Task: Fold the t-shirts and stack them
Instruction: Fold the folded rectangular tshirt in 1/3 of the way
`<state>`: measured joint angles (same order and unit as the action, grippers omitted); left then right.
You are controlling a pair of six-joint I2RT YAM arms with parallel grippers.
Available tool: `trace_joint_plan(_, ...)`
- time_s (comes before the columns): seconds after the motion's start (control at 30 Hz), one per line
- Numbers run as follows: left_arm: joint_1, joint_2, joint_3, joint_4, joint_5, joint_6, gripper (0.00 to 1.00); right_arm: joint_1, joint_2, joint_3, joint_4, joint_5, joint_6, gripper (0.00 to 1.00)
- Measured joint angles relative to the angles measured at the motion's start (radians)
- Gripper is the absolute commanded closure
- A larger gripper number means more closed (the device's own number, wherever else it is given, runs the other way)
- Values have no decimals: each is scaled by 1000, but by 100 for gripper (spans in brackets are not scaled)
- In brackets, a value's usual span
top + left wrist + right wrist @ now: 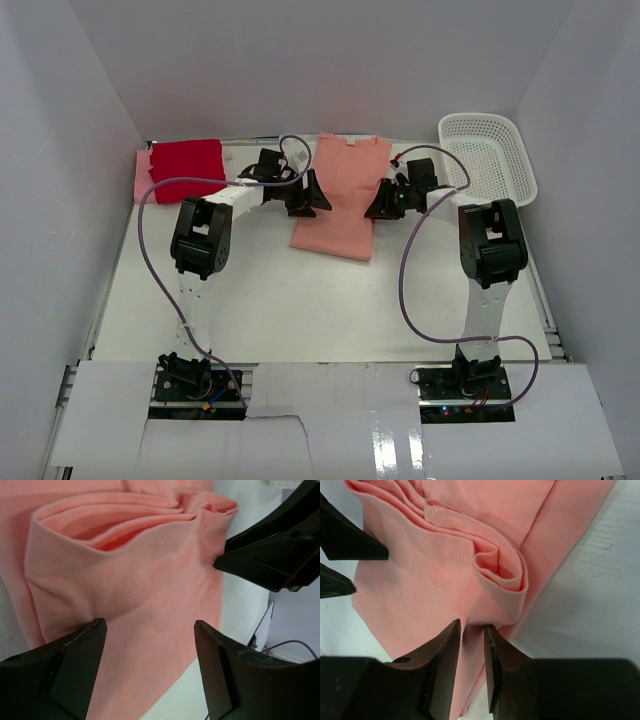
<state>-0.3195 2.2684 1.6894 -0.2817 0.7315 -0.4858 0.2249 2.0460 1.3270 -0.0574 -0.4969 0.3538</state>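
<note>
Salmon-pink short-sleeved cloth tee (pixel 340 195) lies on the white table (pixel 300 300), mid-back, collar end away from the arms, folded lengthways into a longish strip.

Left end effector (pixel 150 630) is at the tee's left side w/ jaws spread wide and nothing held. Its tips are low over the cloth, but I can't tell from here if they touch it.

Right end effector (pixel 472 630) is at the opp. side, jaws nearly together and nipped on the tee's folded right edge. The layers curl up in a loose roll just past its tips. The two face each other across the tee, close.

Back-left corner: bright red folded tee (pixel 187 168) sits on a pale pink folded tee (pixel 142 182), which peeks out on the left. Back-right: white plastic mesh basket (pixel 528 172), well apart from the tees.
</note>
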Motion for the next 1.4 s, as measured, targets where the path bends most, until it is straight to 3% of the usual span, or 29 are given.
trace_joint_plan(0.4,-18,16,-10,-9,-67,-13,20,1,66,72,-73,15,-24,73)
trace_joint_plan(0.7,-40,-116,-227,101,-142,-49,20,27,73,99,-129,31,-50,74)
trace_joint_plan(1.07,-92,-349,-551,137,-197,-105,20,113,-89,-112,-154,60,-66,73)
trace_joint_plan(1.4,-122,-509,-742,129,-223,-149,19,175,-260,-324,-169,83,-51,72)
